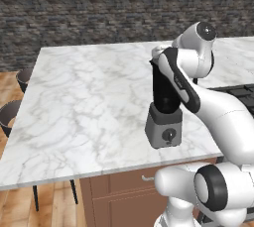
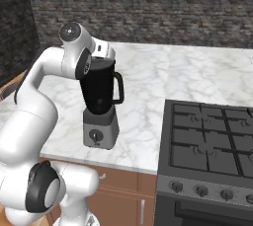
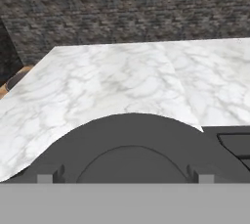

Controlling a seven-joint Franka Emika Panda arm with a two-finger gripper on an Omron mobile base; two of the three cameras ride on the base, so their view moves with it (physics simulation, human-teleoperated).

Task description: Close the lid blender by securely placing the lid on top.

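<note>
Left base view: robot arm (image 1: 218, 117) nearest, rising at lower right and folding over the blender (image 1: 164, 104). Blender: grey boxy base with round black knob, black jar above; stands near the front edge of the white marble desk (image 1: 84, 102). Arm links hide the jar's top and the tool. Two dark stools (image 1: 11, 114) sit past the desk's left edge, on a wood floor. Dark stone wall (image 1: 89, 8) behind.

Right base view: arm at lower left, bending above the blender (image 2: 101, 104); jar handle faces right. Black stove (image 2: 212, 141) with grates sits in the desk (image 2: 197, 77) to the blender's right, apart from it; row of knobs along its front. Wrist covers the jar's rim, so whether the lid rests on it cannot be told.

Hand view: lid (image 3: 132, 147) (dark grey disc, raised centre) lies close beneath the camera, at the bottom. Two small grey fingertips (image 3: 45, 178) stand wide apart at its left and right; whether they press the lid cannot be told. Marble desk (image 3: 122, 76) and stone wall (image 3: 122, 8) beyond.
</note>
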